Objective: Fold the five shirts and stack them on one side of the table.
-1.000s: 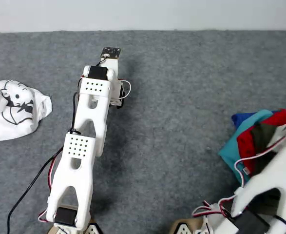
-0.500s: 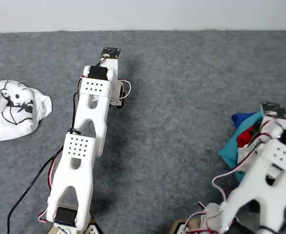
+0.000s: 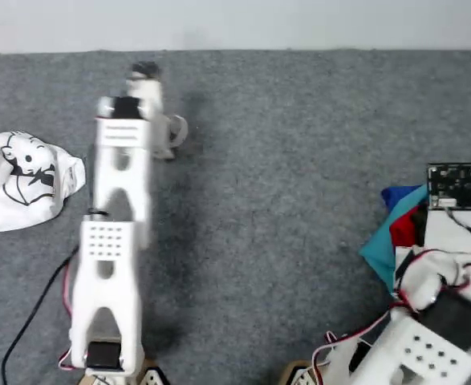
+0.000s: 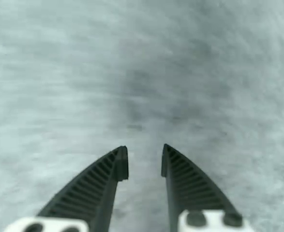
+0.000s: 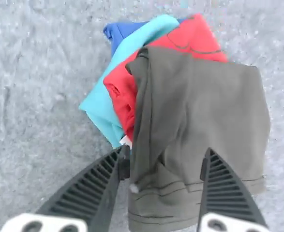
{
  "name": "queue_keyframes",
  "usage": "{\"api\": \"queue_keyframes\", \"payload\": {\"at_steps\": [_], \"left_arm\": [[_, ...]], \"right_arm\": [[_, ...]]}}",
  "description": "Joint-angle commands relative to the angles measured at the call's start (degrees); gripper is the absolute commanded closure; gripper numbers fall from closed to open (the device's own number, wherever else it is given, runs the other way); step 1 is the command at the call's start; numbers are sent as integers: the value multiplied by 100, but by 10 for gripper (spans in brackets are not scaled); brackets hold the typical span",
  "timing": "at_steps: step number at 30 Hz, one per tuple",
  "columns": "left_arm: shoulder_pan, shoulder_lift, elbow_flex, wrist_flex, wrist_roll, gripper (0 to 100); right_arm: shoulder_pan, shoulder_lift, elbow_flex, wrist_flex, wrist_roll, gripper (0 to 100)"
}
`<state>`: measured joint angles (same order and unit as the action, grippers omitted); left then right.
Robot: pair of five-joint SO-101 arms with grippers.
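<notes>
A crumpled white shirt with a black cartoon print (image 3: pixel 25 180) lies at the table's left edge. At the right edge sits a stack of shirts: an olive-grey one (image 5: pixel 200 125) on top, then red (image 5: pixel 190 36), teal (image 5: pixel 112 92) and blue (image 5: pixel 120 31). In the high view the teal layer (image 3: pixel 377 245) and the blue one (image 3: pixel 397 195) stick out beside the right arm. My right gripper (image 5: pixel 163 166) hangs open over the olive-grey shirt, one finger at its edge, the other over the cloth. My left gripper (image 4: pixel 144 162) is open over bare grey carpet, near the far left-centre of the table.
Grey carpet (image 3: pixel 283 176) covers the table. A pale wall (image 3: pixel 235 24) runs along its far edge. The left arm (image 3: pixel 111 241) stretches up the left-centre, with a black cable (image 3: pixel 26 329) trailing from its base. The right arm (image 3: pixel 436 313) fills the near right corner.
The left arm swung left, toward the white shirt. The right arm rose from the near right corner and now stands over the shirt stack.
</notes>
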<state>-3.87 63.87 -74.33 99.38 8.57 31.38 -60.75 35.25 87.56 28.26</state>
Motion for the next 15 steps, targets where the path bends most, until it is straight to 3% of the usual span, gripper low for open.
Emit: {"api": "queue_keyframes", "payload": {"at_steps": [1,8,15], "left_arm": [[-809,-1099,242,123,53,877],[-3051,-1336,980,70,53,876],[-4730,-387,725,-800,53,876]], "right_arm": [[-13,66,114,-66,18,757],[-48,171,334,-66,26,757],[-295,180,334,-48,26,757]]}}
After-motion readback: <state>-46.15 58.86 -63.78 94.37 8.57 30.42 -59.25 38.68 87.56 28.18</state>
